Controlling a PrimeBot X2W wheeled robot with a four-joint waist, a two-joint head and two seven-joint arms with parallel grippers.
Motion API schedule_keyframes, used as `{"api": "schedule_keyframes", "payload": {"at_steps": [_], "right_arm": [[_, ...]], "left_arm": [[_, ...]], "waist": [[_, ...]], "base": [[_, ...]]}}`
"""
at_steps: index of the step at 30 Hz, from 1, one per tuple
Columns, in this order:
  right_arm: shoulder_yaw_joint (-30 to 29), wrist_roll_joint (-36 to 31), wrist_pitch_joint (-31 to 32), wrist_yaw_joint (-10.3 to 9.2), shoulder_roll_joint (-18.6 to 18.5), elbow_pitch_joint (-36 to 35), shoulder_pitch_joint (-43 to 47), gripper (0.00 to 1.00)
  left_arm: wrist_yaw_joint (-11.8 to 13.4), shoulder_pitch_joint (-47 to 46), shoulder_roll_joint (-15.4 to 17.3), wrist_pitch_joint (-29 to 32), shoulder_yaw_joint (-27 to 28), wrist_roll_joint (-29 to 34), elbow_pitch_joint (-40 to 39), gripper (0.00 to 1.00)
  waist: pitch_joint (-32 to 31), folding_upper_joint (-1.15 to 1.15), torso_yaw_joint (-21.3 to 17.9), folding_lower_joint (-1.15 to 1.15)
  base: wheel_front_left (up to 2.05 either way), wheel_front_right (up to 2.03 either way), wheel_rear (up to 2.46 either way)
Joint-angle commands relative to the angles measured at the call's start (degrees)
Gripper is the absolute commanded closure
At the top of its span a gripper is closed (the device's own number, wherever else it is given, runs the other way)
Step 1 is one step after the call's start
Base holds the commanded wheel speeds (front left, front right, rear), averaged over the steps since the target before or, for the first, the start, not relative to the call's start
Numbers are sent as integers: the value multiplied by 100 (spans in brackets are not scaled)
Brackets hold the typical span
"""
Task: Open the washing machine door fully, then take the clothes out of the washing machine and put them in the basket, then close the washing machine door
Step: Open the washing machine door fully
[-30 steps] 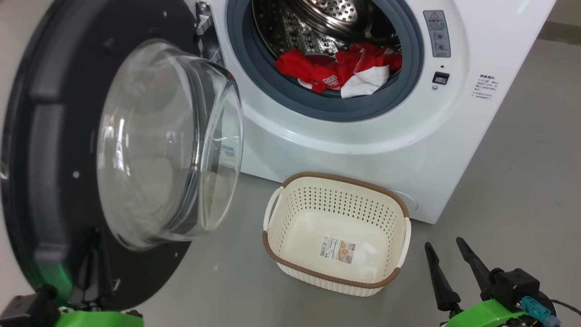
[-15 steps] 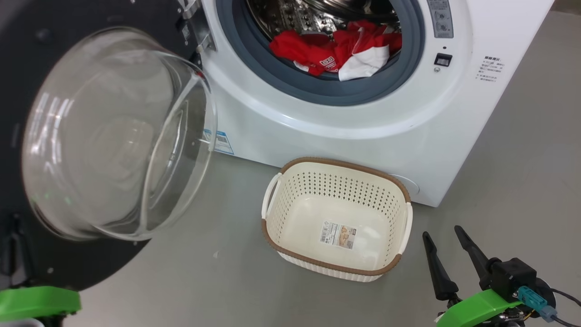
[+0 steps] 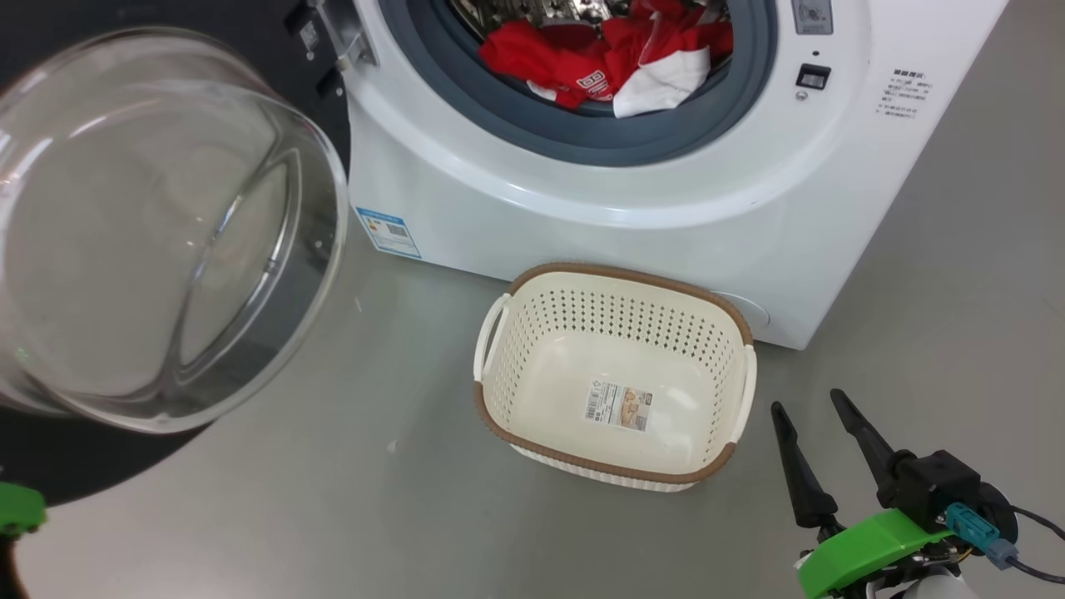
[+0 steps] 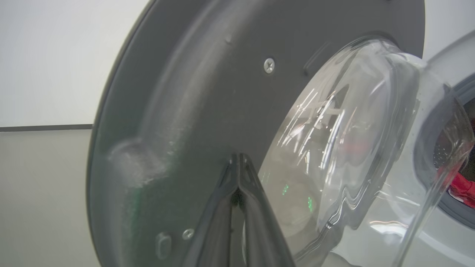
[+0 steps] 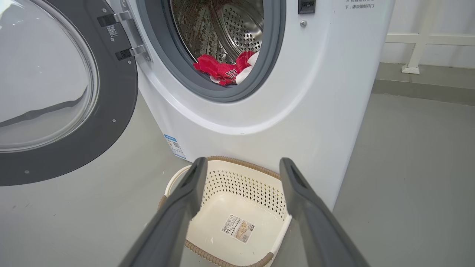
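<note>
Washing machine door [image 3: 150, 233] swung wide left; clothes [image 3: 607, 62] not yet removed.
Left gripper [image 4: 237, 160]: jaws shut, empty, tips at the door's inner face. Right gripper [image 3: 804, 401]: jaws spread wide, empty, the nearer arm. The clothes lie far and left of it, heaped crosswise in the washing machine [image 3: 582, 208], with the basket [image 3: 616, 320] between, on grey floor [image 3: 416, 516].

Bright, even light; shadows soft. Glare streaks on the washing machine door [image 4: 297, 137] glass. Left tool [image 4: 237, 159] close, out of focus.
</note>
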Motion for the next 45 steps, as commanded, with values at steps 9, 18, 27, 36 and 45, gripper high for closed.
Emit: {"api": "schedule_keyframes", "payload": {"at_steps": [9,18,27,36,45], "right_arm": [[149,-138,-54,28,-49,-132,-268,0],[128,-192,-54,28,-52,-127,-383,0],[109,-179,-54,28,-48,-101,-366,0],[119,-123,-54,28,-41,-86,-306,0],[153,-58,-54,28,-39,-79,-187,0]], "left_arm": [[-57,-632,693,-35,604,301,575,100],[-106,-975,965,-35,783,439,1107,100],[-127,-958,930,-35,852,467,1214,100],[-133,-560,725,-35,580,322,898,100],[-133,114,476,-35,284,-21,331,23]], "waist": [[215,0,-86,0],[344,0,-128,0],[232,0,-116,0],[-16,0,-110,0],[-321,0,-180,0]], "base": [[0,0,0],[0,0,0],[0,0,0],[0,0,0],[0,0,0]]}}
